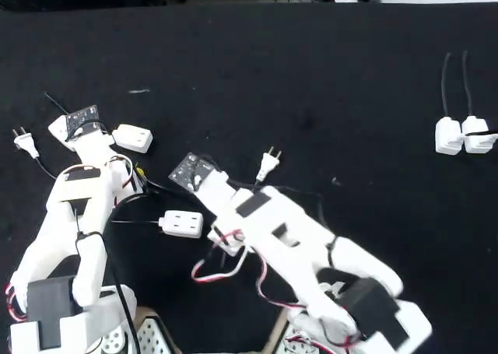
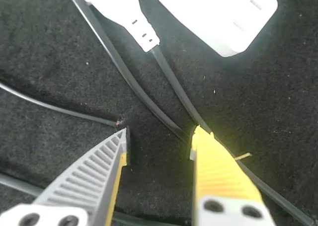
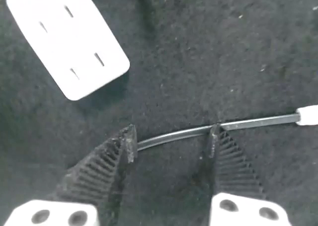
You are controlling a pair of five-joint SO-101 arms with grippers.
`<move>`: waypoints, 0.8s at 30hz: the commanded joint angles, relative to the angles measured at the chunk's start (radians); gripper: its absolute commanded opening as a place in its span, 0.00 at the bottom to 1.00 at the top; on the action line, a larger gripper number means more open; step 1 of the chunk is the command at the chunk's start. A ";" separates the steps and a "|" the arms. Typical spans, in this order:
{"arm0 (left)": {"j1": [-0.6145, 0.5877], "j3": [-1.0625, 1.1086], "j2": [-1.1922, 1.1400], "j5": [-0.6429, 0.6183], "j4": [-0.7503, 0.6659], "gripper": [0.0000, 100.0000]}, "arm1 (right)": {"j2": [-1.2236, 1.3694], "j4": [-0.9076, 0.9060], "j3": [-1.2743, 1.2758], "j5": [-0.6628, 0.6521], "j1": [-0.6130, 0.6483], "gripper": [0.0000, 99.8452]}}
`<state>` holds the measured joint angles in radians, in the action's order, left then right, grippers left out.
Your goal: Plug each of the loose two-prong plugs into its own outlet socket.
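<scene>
My left gripper point(image 2: 159, 142) is open just above the black mat, with a thin black cable point(image 2: 174, 87) running between its fingers. Beyond it lie a white plug body point(image 2: 121, 10) and a white outlet block point(image 2: 218, 15). In the high view this gripper point(image 1: 78, 128) sits between a loose two-prong plug point(image 1: 26, 142) and that outlet point(image 1: 132, 138). My right gripper point(image 3: 171, 136) is open and straddles a black cable point(image 3: 174, 134), near a second outlet point(image 3: 67, 39). From above, the right gripper point(image 1: 194, 173) lies between that outlet point(image 1: 183, 224) and another two-prong plug point(image 1: 268, 164).
Two more white plug blocks point(image 1: 450, 134) point(image 1: 476, 134) with black cords lie at the far right of the mat. Black cables and red-white arm wires point(image 1: 226, 264) trail around both arm bases. The mat's back centre holds nothing but the black cloth.
</scene>
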<state>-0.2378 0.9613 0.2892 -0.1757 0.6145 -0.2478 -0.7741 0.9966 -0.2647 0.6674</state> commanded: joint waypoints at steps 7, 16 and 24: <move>-0.010 -0.004 0.029 -0.008 -0.006 0.21 | 0.056 -0.345 -0.160 -0.232 -0.298 0.23; -0.010 -0.005 0.031 -0.008 -0.006 0.21 | -0.059 -0.396 -0.185 -0.450 -0.563 0.23; -0.010 -0.005 0.031 -0.008 -0.006 0.21 | -0.430 -0.394 -0.061 -0.483 -0.655 0.23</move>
<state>-0.2378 0.9613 0.2892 -0.1757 0.6145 -0.4902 -1.1638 0.8999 -0.7388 0.0583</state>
